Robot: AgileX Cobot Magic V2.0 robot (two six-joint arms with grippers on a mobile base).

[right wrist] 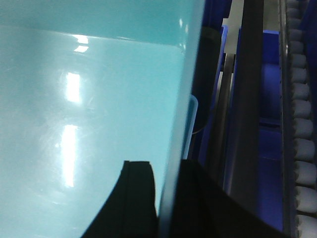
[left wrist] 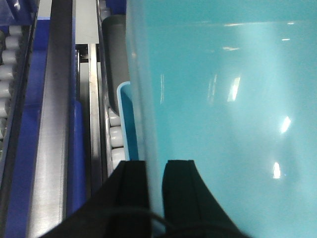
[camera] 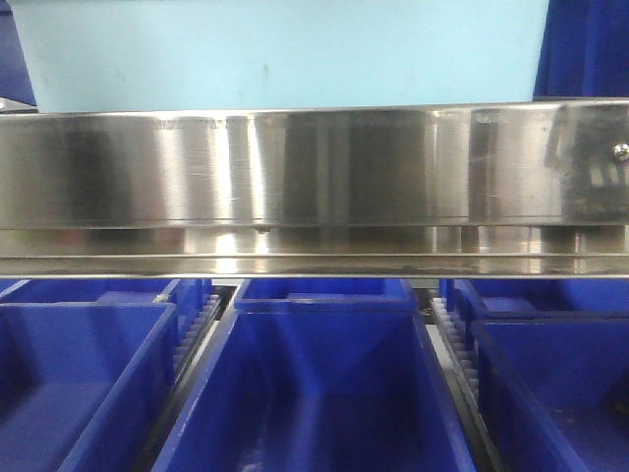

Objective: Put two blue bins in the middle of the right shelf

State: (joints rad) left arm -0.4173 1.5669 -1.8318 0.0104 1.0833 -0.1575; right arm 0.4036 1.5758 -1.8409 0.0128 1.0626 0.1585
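A pale aqua bin (camera: pixel 275 49) fills the top of the front view, just above the shiny stainless front rail of the shelf tier (camera: pixel 314 167). My left gripper (left wrist: pixel 154 164) is shut on the bin's left wall (left wrist: pixel 148 99), one finger inside and one outside. My right gripper (right wrist: pixel 166 167) is shut on the bin's right wall (right wrist: pixel 181 99) in the same way. The bin's smooth inside (right wrist: pixel 89 99) fills both wrist views. A second pale blue rim (left wrist: pixel 126 119) shows just outside the held wall; it also shows in the right wrist view (right wrist: pixel 193 119). The rest of that second bin is hidden.
Three darker royal-blue bins (camera: pixel 324 393) sit in lanes on the tier under the rail. White conveyor rollers (left wrist: pixel 116 134) and steel lane dividers (left wrist: pixel 54 124) run beside the bin on the left. More rollers (right wrist: pixel 302 148) and dark rails (right wrist: pixel 247 99) run on the right.
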